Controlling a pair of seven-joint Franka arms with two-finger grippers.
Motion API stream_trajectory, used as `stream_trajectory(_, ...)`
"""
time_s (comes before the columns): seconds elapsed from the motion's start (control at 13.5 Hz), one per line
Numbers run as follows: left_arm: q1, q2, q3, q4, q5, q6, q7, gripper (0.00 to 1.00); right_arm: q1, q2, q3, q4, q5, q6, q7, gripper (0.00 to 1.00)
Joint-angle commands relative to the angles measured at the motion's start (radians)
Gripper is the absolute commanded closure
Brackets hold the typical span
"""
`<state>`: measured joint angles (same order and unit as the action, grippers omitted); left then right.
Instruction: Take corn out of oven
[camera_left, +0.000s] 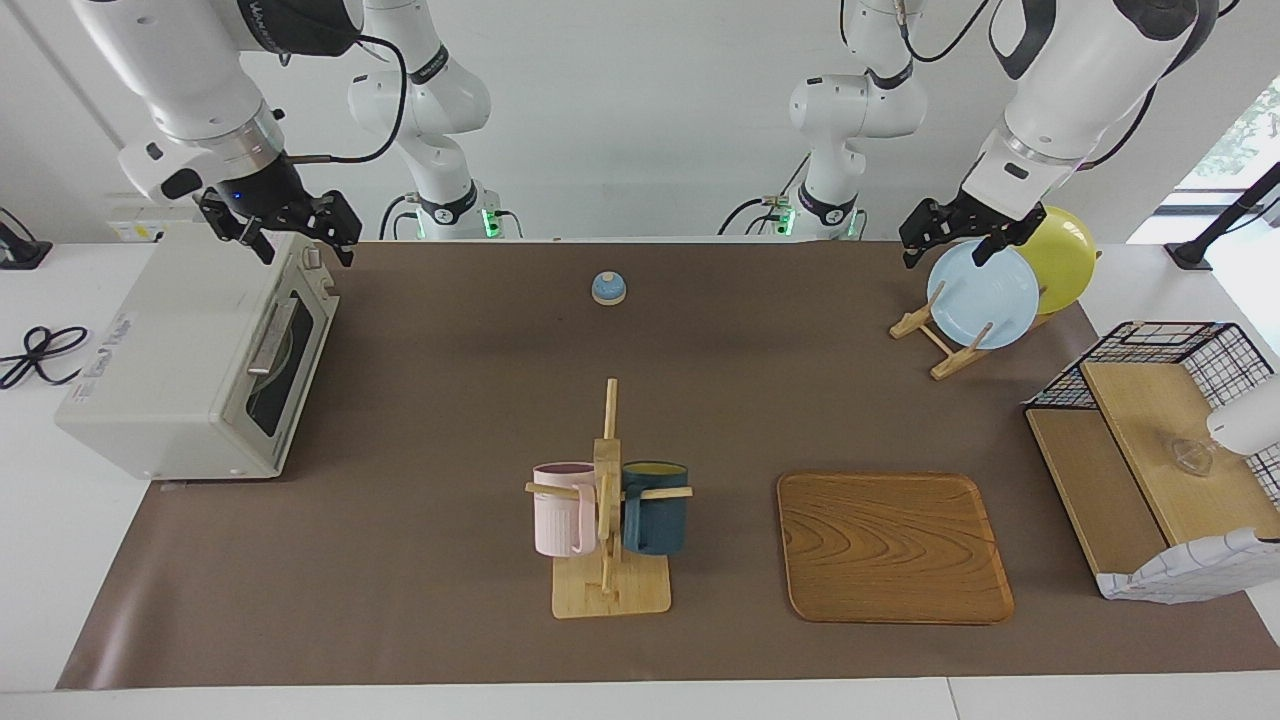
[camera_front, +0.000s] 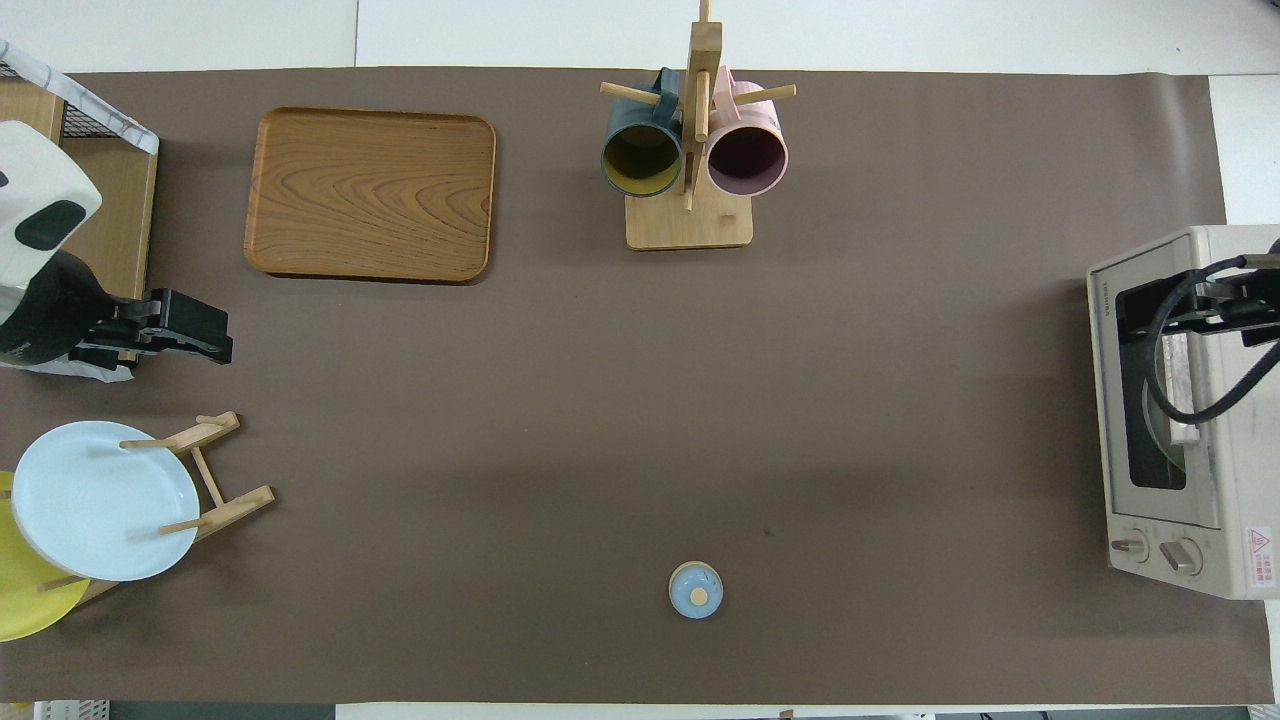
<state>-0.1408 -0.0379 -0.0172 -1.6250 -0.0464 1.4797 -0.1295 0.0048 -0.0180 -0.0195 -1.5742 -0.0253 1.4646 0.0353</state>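
The off-white oven (camera_left: 180, 370) stands at the right arm's end of the table, and its dark glass door (camera_left: 290, 350) with the metal bar handle (camera_left: 272, 335) is closed. The corn is hidden from both views. My right gripper (camera_left: 305, 250) hangs open and empty above the oven's door side. From overhead the right gripper (camera_front: 1195, 312) covers part of the oven (camera_front: 1200, 545) door. My left gripper (camera_left: 948, 250) is open and empty above the table between the plate rack and the wooden tray, and overhead the left gripper (camera_front: 222, 335) shows near the table's edge.
A wooden rack (camera_left: 940, 345) holds a light blue plate (camera_left: 985, 295) and a yellow plate (camera_left: 1065, 255). A small blue bell (camera_left: 608, 288) sits near the robots. Farther out stand a mug tree (camera_left: 608, 500) and a wooden tray (camera_left: 893, 545). A wire shelf (camera_left: 1150, 450) is at the left arm's end.
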Motion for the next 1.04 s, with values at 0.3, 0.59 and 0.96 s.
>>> stream_trajectory(0.3,0.004,0.006,-0.004,0.017,0.019,-0.021,0.004,0.00,-0.012,-0.011,0.003,-0.006,0.008,-0.018,0.000,0.00)
stream_trajectory(0.59,0.003,0.006,-0.004,0.016,0.019,-0.022,0.004,0.00,-0.012,-0.011,0.001,-0.007,0.013,-0.021,0.000,0.00)
stream_trajectory(0.96,0.004,0.006,-0.004,0.017,0.019,-0.021,0.005,0.00,-0.014,-0.034,-0.002,-0.043,0.012,-0.044,-0.003,0.06)
